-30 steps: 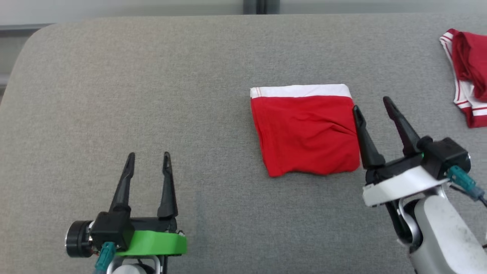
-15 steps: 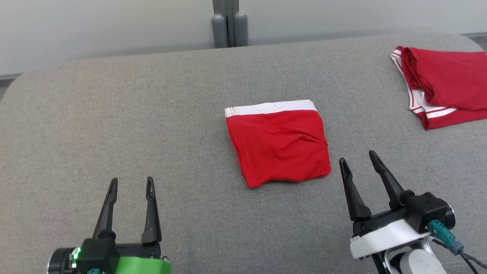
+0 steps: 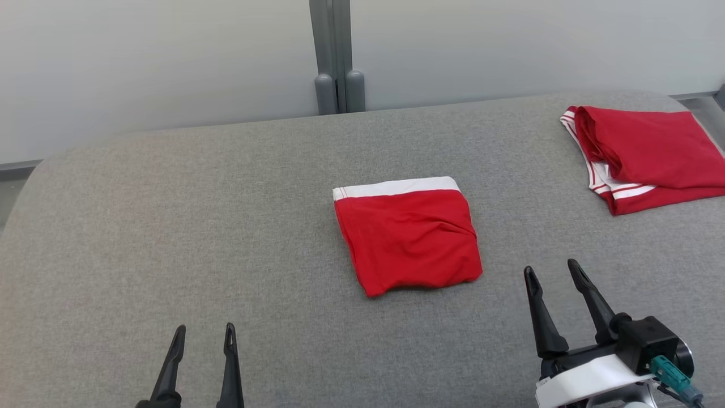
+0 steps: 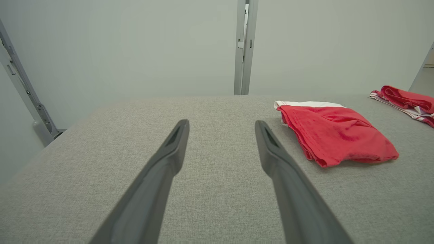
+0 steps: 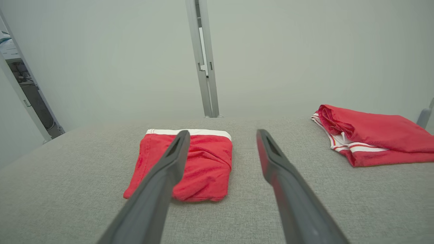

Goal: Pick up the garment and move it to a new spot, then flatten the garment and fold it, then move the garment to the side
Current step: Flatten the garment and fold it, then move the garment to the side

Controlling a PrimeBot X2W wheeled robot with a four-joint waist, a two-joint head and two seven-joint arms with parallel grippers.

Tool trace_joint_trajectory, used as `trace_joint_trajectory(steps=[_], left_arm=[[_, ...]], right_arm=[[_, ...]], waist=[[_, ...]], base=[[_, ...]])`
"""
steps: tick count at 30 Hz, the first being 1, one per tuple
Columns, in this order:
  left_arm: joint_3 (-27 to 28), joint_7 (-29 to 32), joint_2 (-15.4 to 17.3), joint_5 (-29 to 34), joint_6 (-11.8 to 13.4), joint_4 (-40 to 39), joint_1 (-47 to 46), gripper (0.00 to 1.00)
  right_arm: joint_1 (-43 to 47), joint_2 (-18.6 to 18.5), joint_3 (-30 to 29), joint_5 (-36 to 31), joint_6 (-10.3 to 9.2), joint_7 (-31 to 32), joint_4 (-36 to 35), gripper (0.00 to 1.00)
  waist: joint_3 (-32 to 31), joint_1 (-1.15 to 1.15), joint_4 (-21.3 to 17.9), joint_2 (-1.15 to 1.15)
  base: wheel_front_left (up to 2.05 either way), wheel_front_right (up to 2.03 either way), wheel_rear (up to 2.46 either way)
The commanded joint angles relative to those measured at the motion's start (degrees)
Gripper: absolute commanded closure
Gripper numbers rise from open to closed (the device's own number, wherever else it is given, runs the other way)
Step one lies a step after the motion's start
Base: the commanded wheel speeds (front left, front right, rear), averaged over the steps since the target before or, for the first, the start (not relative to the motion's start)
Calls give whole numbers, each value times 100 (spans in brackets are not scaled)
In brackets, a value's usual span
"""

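Withdrawn from the folded garment (image 3: 408, 238), left hand (image 3: 205, 327) and right hand (image 3: 550, 267) stand spread wide, empty; it lies ahead between them, untouched. For the sideways move, pinch every layer together, preserving the fold.

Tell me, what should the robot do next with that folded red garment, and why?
Probably reach the right gripper forward to the garment's near right edge and close on it. The garment lies folded, so only the move to the side seems left. The right gripper and the left gripper are both open and apart from it, and the right one is nearer.
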Motion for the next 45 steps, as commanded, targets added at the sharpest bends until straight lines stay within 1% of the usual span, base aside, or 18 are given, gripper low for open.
trace_joint_trajectory(steps=[1,6,15,25,33,45], left_arm=[[26,-14,16,-34,11,45,87,0],[22,-15,16,-21,-38,129,119,0],[-24,-15,16,64,-64,224,90,0],[-70,-15,16,105,-10,267,-1,0],[-45,-15,16,130,-45,237,-71,0],[-56,-15,16,101,-26,234,-116,0]], right_arm=[[78,20,-39,-13,1,3,24,0],[114,41,-35,-14,1,3,74,0],[130,-41,120,72,1,3,230,0],[68,-89,203,102,1,3,263,0],[17,-107,251,95,1,3,252,0],[-2,-132,272,110,0,3,239,0]], waist=[[-59,0,-25,0],[-117,0,-36,0],[-156,0,-3,0],[-150,0,45,0],[-103,0,28,0],[-84,0,17,0]], base=[[0,0,0],[0,0,0],[0,0,0],[0,0,0],[0,0,0],[0,0,0]])
